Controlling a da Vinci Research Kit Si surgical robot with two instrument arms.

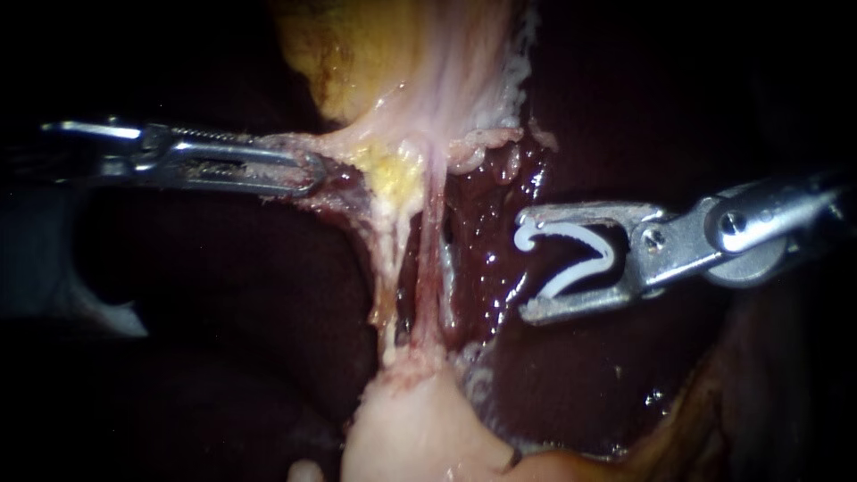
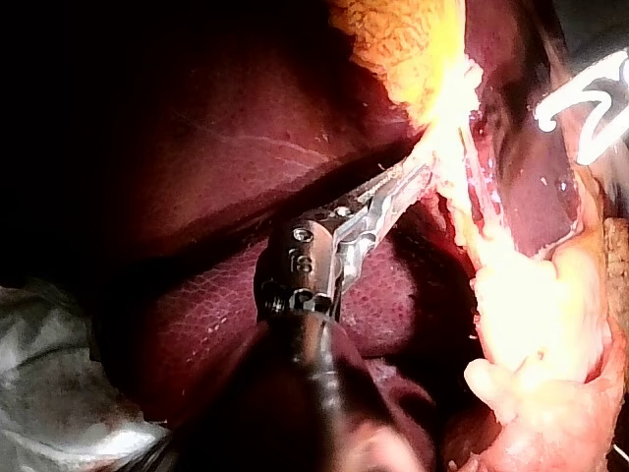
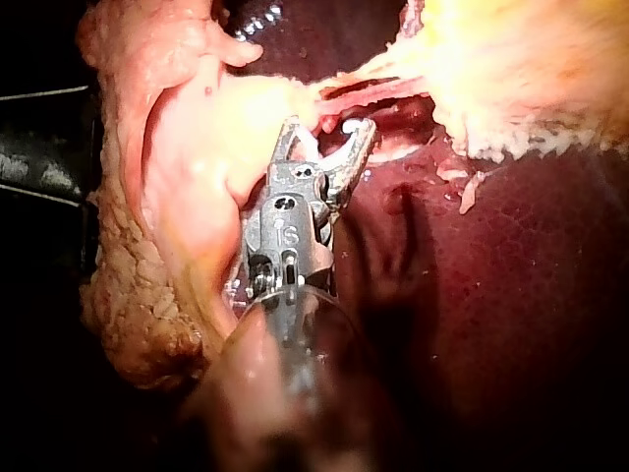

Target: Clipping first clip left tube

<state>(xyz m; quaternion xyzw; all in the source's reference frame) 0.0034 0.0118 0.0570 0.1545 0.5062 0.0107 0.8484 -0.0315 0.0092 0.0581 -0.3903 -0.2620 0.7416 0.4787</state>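
Endoscope view: two thin tubes run side by side from the gallbladder (image 1: pixel 428 71) above down to a pale lump of tissue (image 1: pixel 402 428) below, with dark red liver (image 1: pixel 571 375) behind them. The left tube (image 1: pixel 389 259) is the one named in the task. It is well apart from the right instrument (image 1: pixel 528 266), which comes in from the right and stops over the wet liver. The right tube (image 1: pixel 432 268) lies between the left tube and that instrument.

The right instrument's two jaws stand wide apart and press from both sides on a white clip (image 1: pixel 580 277) seated between them. The clip is a narrow open V. Its hinge sits deep in the jaws, and its mouth faces the tubes without touching either one.

The left tube is a thin, pale yellow-white cord with ragged, fatty edges. It is thicker and yellower where it meets the gallbladder. The right tube is pinker and smoother.

The left instrument (image 1: pixel 303 170) comes in from the left. Its jaws are clamped together on the frayed lower edge of the gallbladder, just beside the top of the left tube, and a strip of that tissue is stretched out sideways.

Left wrist view: the left instrument (image 2: pixel 413 182) has its tip buried in bright pale tissue below the yellow gallbladder (image 2: pixel 403 39).

Right wrist view: the right instrument (image 3: pixel 324 138) has its jaws spread, and a pink strand is stretched across just ahead of them. I cannot tell which tube this is.
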